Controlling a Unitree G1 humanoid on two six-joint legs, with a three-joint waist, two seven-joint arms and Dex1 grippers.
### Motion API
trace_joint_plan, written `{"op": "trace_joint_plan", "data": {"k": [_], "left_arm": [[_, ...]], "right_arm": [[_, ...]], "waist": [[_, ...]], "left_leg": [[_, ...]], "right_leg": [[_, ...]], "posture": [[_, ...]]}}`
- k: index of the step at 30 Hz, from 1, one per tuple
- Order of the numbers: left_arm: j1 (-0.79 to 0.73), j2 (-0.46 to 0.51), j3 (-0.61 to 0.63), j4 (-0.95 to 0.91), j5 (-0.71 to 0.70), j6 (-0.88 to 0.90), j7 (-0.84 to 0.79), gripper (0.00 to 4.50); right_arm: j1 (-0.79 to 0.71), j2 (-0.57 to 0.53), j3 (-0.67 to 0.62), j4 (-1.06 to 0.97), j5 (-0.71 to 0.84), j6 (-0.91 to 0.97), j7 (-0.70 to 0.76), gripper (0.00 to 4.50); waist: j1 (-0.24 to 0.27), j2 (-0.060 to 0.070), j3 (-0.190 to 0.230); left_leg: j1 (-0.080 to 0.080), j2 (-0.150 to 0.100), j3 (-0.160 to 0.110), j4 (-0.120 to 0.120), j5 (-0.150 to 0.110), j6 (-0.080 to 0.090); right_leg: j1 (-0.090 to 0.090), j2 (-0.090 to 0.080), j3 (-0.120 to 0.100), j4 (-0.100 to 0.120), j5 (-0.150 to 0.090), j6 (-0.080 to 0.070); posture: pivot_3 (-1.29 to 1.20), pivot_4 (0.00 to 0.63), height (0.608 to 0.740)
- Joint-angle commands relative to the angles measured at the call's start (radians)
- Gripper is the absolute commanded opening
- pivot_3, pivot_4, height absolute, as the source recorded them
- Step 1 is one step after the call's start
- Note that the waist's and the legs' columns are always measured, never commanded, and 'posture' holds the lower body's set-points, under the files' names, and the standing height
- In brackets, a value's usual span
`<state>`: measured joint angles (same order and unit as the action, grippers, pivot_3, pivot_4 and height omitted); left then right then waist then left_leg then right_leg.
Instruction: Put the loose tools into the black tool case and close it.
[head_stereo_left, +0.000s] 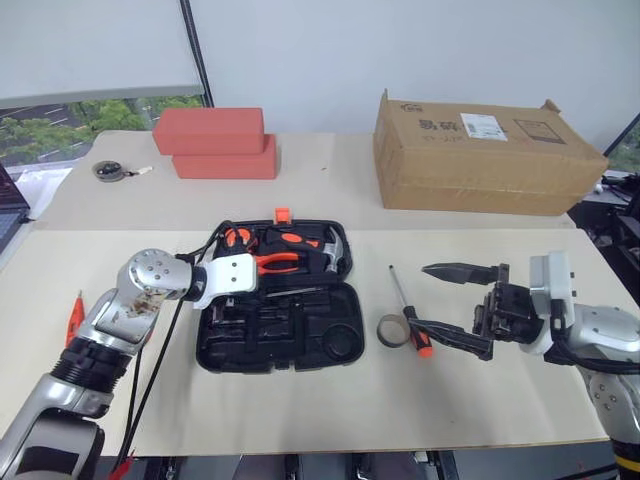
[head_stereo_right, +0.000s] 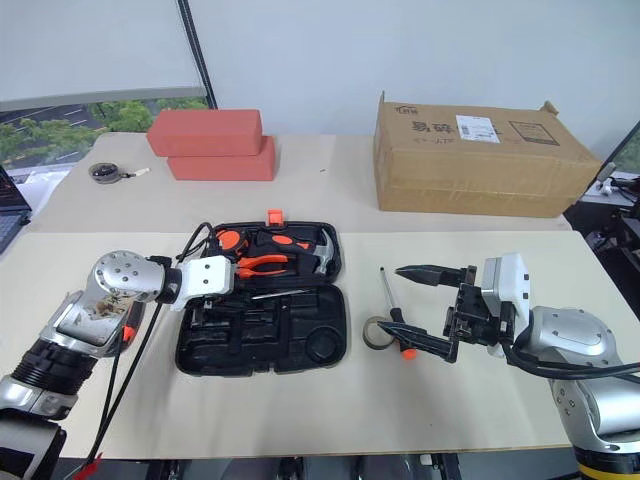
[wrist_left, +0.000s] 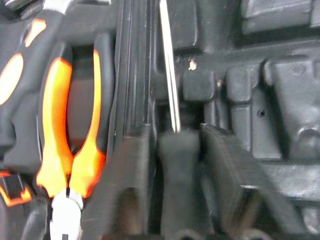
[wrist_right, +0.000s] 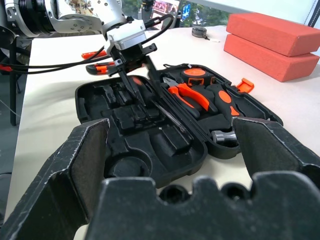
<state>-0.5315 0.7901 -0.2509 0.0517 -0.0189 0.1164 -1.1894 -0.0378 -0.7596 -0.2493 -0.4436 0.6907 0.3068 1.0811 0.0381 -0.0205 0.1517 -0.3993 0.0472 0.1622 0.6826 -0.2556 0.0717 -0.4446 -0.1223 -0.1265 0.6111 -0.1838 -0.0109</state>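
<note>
The black tool case (head_stereo_left: 340, 350) lies open mid-table with its orange latch (head_stereo_left: 282, 213) at the far edge. Pliers (head_stereo_left: 280, 262) and a hammer (head_stereo_left: 335, 255) sit in its far half. My left gripper (wrist_left: 175, 134) is over the case's left side, fingers open on either side of a black screwdriver handle (wrist_left: 177, 165) lying along the hinge ridge. My right gripper (head_stereo_left: 420, 297) hovers open right of the case, above a loose screwdriver (head_stereo_left: 424, 344) and a grey tape roll (head_stereo_left: 386, 338). Two orange tools (wrist_right: 97, 60) lie on the table beyond my left arm.
Two stacked red blocks (head_stereo_left: 215, 140) and a cardboard box (head_stereo_left: 480, 155) stand on the far table. A small round reel with a cord (head_stereo_left: 108, 170) lies at the far left. Black cables (head_stereo_left: 150, 390) hang from my left arm.
</note>
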Motion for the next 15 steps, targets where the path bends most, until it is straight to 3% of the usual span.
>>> {"op": "trace_joint_plan", "data": {"k": [1, 3, 7, 11, 15], "left_arm": [[-0.021, -0.003, 0.058, -0.042, -0.065, 0.015, -0.014, 3.69], [-0.016, 0.005, 0.084, -0.071, -0.106, 0.050, -0.025, 4.43], [-0.018, 0.015, 0.128, -0.075, -0.138, 0.076, -0.015, 4.47], [-0.031, 0.006, 0.134, 0.011, -0.060, 0.032, 0.080, 4.47], [-0.009, -0.007, 0.146, 0.029, -0.064, 0.045, 0.114, 3.35]], "right_arm": [[-0.007, 0.004, -0.018, -0.032, 0.016, -0.018, -0.003, 4.50], [-0.009, 0.006, -0.014, -0.031, 0.015, -0.018, -0.005, 4.50], [-0.016, 0.007, -0.010, -0.026, 0.014, -0.018, -0.005, 4.50], [-0.021, 0.012, -0.001, -0.021, 0.008, -0.022, -0.005, 4.50], [-0.026, 0.018, 0.003, -0.015, 0.004, -0.025, -0.003, 4.50]], "waist": [[-0.001, 0.000, 0.000], [-0.001, 0.000, 0.000], [-0.002, 0.000, 0.000], [-0.001, 0.000, 0.000], [-0.001, 0.000, 0.000]], "left_leg": [[0.000, 0.000, 0.000, 0.000, 0.000, 0.000], [0.000, 0.000, 0.000, 0.000, 0.000, 0.000], [0.000, 0.000, 0.000, 0.000, 0.000, 0.000], [0.002, 0.000, 0.000, 0.000, 0.000, 0.000], [0.002, 0.000, 0.000, 0.000, 0.000, 0.000]], "right_leg": [[0.000, 0.000, 0.000, 0.000, 0.000, 0.000], [0.000, 0.000, 0.000, 0.000, 0.000, 0.000], [0.000, 0.000, 0.000, 0.000, 0.000, 0.000], [0.002, 0.001, 0.000, 0.001, 0.000, 0.000], [0.003, 0.001, 0.000, 0.000, 0.000, 0.000]], "posture": [[0.00, 0.150, 0.712], [0.00, 0.150, 0.712], [0.00, 0.150, 0.712], [0.00, 0.150, 0.712], [0.00, 0.150, 0.712]]}}
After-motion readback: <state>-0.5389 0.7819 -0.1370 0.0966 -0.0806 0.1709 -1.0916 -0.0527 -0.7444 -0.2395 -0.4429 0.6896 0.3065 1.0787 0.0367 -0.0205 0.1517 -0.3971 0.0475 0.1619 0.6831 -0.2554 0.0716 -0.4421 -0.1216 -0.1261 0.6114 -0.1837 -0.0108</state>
